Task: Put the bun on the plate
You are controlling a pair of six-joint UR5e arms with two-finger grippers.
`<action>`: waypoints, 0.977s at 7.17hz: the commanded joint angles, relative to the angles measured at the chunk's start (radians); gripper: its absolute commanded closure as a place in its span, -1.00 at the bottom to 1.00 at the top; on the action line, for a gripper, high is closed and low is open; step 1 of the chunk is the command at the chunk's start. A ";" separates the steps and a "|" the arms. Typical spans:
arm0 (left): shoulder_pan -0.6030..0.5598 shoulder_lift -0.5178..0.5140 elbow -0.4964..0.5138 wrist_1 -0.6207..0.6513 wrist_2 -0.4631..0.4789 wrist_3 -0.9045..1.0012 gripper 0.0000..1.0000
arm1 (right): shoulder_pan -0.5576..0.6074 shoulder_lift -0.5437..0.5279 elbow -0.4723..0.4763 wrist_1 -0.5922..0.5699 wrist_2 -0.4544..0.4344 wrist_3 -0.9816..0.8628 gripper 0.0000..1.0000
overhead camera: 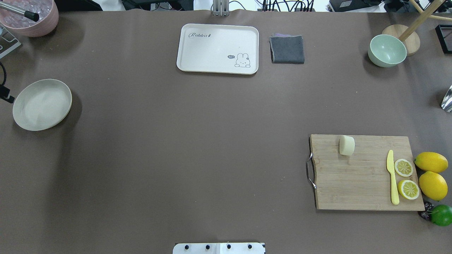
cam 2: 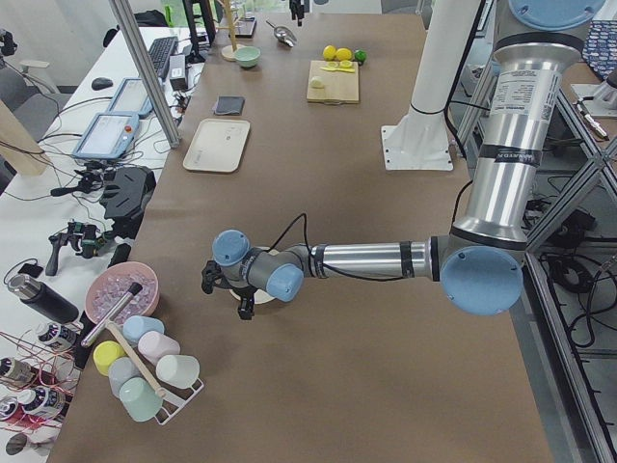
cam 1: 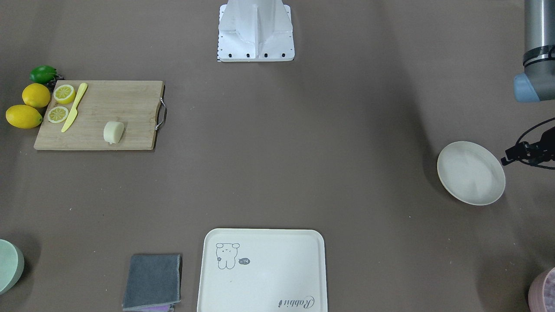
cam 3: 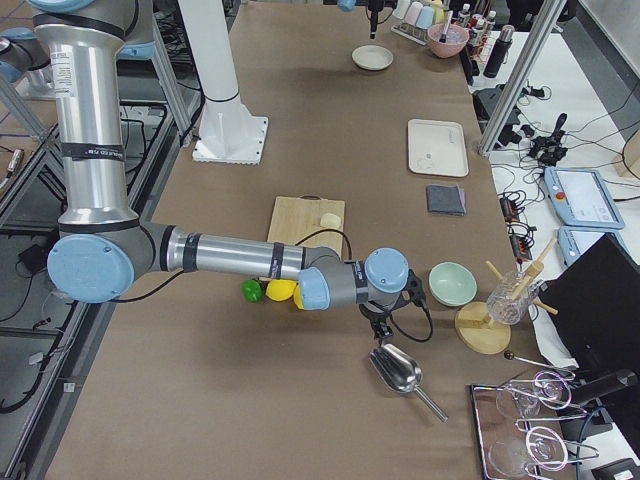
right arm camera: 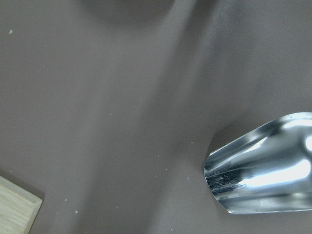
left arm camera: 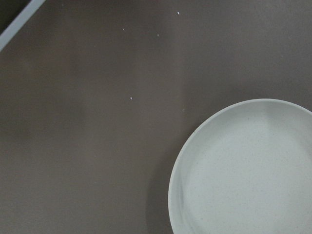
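Overhead exterior, smooth loaf-shaped bun, round shallow plate

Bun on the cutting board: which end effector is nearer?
Right. The right end effector hangs by the metal scoop, beyond the lemons from the bun; the left end effector is beside the plate at the table's opposite end.

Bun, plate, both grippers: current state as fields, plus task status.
bun: lying on the cutting board, near its handle end, ungrasped
plate: empty, at the table's left end, far from the bun
left gripper: beside the plate; open or shut cannot be told
right gripper: near a metal scoop; state cannot be told
status: bun not yet on plate
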 commanded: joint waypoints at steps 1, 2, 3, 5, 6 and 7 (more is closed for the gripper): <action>0.010 -0.002 0.032 -0.033 0.012 -0.011 -0.56 | 0.000 -0.004 0.002 0.002 0.001 -0.001 -1.00; 0.012 -0.003 0.037 -0.034 0.010 -0.011 -0.49 | 0.000 -0.017 0.010 0.008 0.003 -0.002 -1.00; 0.019 -0.003 0.037 -0.034 0.012 -0.011 -0.46 | 0.000 -0.024 0.010 0.009 0.007 -0.003 -1.00; 0.031 -0.012 0.038 -0.037 0.010 -0.038 -0.34 | 0.000 -0.027 0.012 0.009 0.029 -0.005 -1.00; 0.039 -0.016 0.040 -0.037 0.012 -0.040 -0.30 | 0.000 -0.025 0.013 0.009 0.029 -0.003 -1.00; 0.041 -0.016 0.044 -0.039 0.010 -0.040 -0.26 | 0.000 -0.025 0.013 0.009 0.029 -0.003 -1.00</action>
